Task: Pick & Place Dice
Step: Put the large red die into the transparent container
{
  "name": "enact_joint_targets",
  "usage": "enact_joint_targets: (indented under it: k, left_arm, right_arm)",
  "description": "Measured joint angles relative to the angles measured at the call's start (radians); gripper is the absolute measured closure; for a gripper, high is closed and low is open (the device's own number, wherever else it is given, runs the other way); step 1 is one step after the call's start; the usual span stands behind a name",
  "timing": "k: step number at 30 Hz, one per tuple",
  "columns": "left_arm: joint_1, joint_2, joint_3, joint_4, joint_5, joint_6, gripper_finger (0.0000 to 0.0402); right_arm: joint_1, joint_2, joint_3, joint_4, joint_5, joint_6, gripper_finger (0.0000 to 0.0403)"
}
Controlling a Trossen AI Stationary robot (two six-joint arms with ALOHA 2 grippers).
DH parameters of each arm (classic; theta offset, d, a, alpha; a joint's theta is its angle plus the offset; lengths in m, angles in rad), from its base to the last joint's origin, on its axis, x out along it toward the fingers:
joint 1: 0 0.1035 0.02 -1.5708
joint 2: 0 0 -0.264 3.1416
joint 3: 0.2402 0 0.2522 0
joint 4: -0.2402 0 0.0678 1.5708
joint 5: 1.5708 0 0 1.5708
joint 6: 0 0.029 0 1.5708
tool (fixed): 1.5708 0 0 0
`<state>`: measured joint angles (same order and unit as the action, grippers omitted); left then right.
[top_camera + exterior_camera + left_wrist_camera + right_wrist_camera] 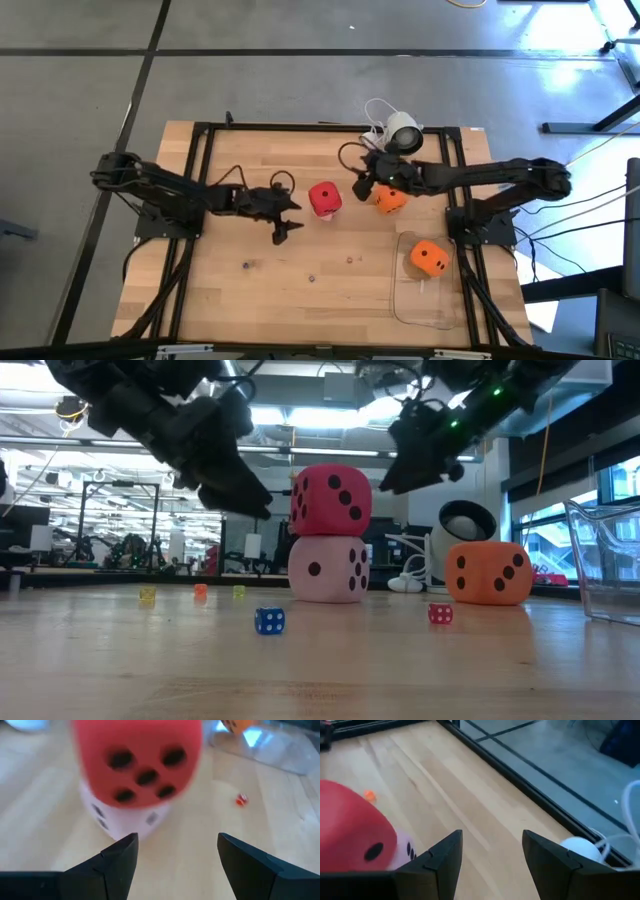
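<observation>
A red die (324, 198) sits stacked on top of a pale pink die (328, 568) at the table's middle. One orange die (390, 198) rests on the wood just right of the stack. The second orange die (430, 257) lies inside a clear container (405, 295). My left gripper (285, 215) is open, raised just left of the stack; its wrist view looks at the red die (140, 762) and the pink die (130, 817). My right gripper (363, 186) is open, raised between the stack and the orange die (488, 572), with nothing between its fingers (492, 852).
A white round camera (402, 131) with its cables sits at the far edge behind the right gripper. Several tiny dice lie scattered on the wood, such as a blue one (269, 620) and a red one (440, 614). A black frame (200, 180) borders the table.
</observation>
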<state>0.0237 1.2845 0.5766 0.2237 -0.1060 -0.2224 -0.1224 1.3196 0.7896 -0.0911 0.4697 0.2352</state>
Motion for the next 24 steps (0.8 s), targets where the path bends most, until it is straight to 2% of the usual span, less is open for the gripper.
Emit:
enact_joint_targets:
  k: [4, 7, 13, 18, 21, 24]
  left_arm:
    - [0.072, -0.106, 0.000, -0.066, 0.004, 0.087, 0.0135]
    - [0.141, -0.179, 0.000, -0.081, 0.054, 0.179, 0.0135]
    - [0.333, -0.205, 0.000, 0.023, 0.341, 0.290, 0.0134]
    - [0.498, -0.139, 0.000, 0.046, 0.593, 0.329, 0.0134]
    - [0.576, -0.097, 0.000, 0.057, 0.740, 0.326, 0.0134]
    - [0.627, -0.051, -0.003, 0.066, 0.857, 0.341, 0.0134]
  right_arm:
    - [-0.003, -0.096, 0.000, -0.090, -0.039, 0.018, 0.0195]
    - [-0.003, -0.148, 0.000, -0.093, -0.138, 0.019, 0.0195]
    - [-0.003, -0.170, 0.000, -0.071, -0.360, 0.019, 0.0195]
    - [-0.003, -0.162, 0.000, -0.085, -0.436, 0.030, 0.0195]
    - [-0.001, -0.162, -0.001, -0.117, -0.516, 0.097, 0.0195]
    - [0.014, -0.162, -0.003, -0.149, -0.525, 0.166, 0.0195]
